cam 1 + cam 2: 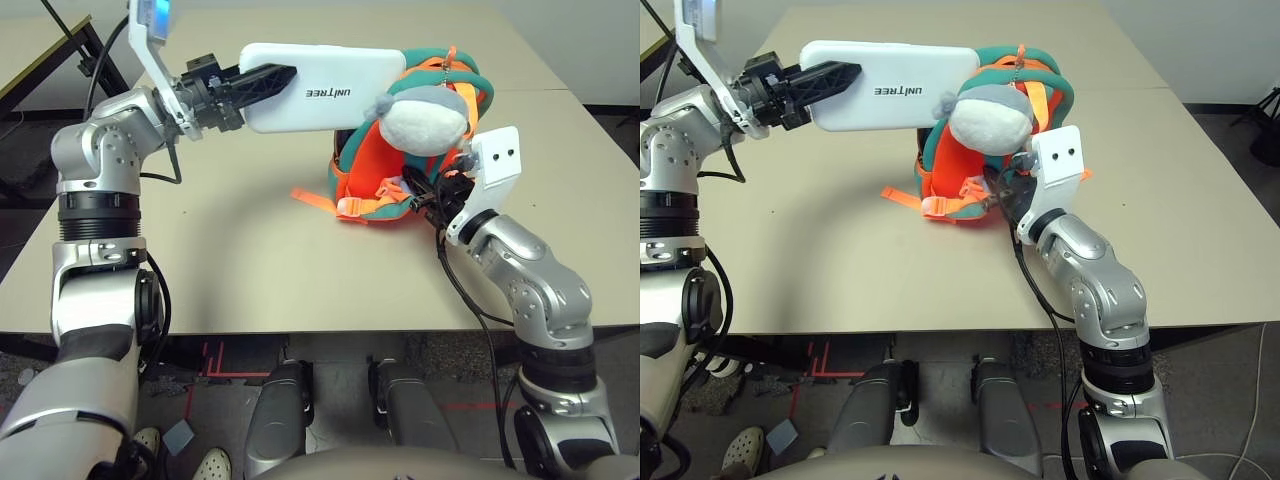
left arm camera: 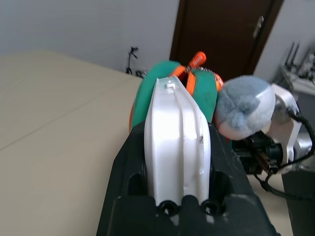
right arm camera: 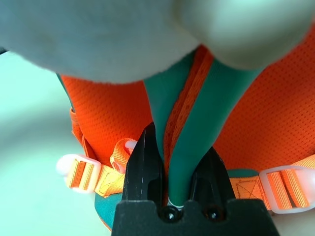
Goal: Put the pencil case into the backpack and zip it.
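Looking stiff and slick, the flat white rectangular pencil case (image 1: 335, 88) suits the left gripper's (image 1: 283, 82) end clamp, while the right gripper (image 3: 179, 164) pinches soft teal-and-orange strap (image 3: 197, 128).

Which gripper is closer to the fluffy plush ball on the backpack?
The right. The right gripper is just below the plush ball, clamped on a teal backpack strap; the left gripper is farther off, holding the pencil case's far end.

The table (image 1: 250, 270) bears the backpack (image 1: 375, 165); an orange strap (image 1: 313, 200) of it lies beside it on the tabletop.
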`<action>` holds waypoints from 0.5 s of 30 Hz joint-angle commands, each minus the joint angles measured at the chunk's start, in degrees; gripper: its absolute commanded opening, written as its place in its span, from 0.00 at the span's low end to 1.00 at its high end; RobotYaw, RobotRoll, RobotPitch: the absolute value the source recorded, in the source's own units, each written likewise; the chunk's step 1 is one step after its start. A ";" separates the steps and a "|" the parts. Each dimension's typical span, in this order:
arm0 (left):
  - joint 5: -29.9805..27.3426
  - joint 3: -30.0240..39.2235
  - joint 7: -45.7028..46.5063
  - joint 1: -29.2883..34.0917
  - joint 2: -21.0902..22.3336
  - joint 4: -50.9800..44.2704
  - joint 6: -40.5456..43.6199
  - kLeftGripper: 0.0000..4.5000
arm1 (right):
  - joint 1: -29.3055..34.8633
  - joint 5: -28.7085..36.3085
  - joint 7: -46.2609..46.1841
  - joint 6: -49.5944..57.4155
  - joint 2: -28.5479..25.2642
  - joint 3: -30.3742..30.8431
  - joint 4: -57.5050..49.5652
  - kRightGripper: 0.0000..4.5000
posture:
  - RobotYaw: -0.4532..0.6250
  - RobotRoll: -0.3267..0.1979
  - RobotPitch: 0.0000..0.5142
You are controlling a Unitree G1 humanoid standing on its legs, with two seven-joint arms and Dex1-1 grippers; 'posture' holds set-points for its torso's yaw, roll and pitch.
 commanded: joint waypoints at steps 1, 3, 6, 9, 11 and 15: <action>3.38 -3.51 -3.91 -3.40 -1.28 4.08 -2.36 0.28 | 0.27 -0.29 0.52 0.32 -0.16 0.50 1.27 0.08 | 0.31 0.62 0.24; 5.27 -4.61 -5.14 -5.48 -2.59 7.77 -4.46 0.28 | 0.19 -0.37 0.60 0.19 -0.13 0.55 1.40 0.08 | 0.31 0.62 0.24; 7.54 -5.55 -6.62 -9.05 -5.52 13.43 -7.09 0.28 | 0.20 -0.46 0.69 0.02 -0.09 0.69 1.43 0.08 | 0.31 0.62 0.25; 10.29 -6.40 -7.76 -12.58 -8.68 19.45 -10.81 0.28 | 0.31 -0.54 0.66 -0.02 0.00 0.88 1.26 0.08 | 0.30 0.62 0.25; 11.85 -6.96 -8.75 -14.04 -10.18 22.29 -12.33 0.28 | 0.47 -0.55 0.65 0.01 -0.01 0.98 0.98 0.08 | 0.30 0.62 0.26; 16.28 -8.94 -10.83 -16.87 -14.18 29.55 -16.05 0.28 | 0.74 -0.63 0.54 0.24 -0.08 1.29 0.32 0.08 | 0.29 0.62 0.27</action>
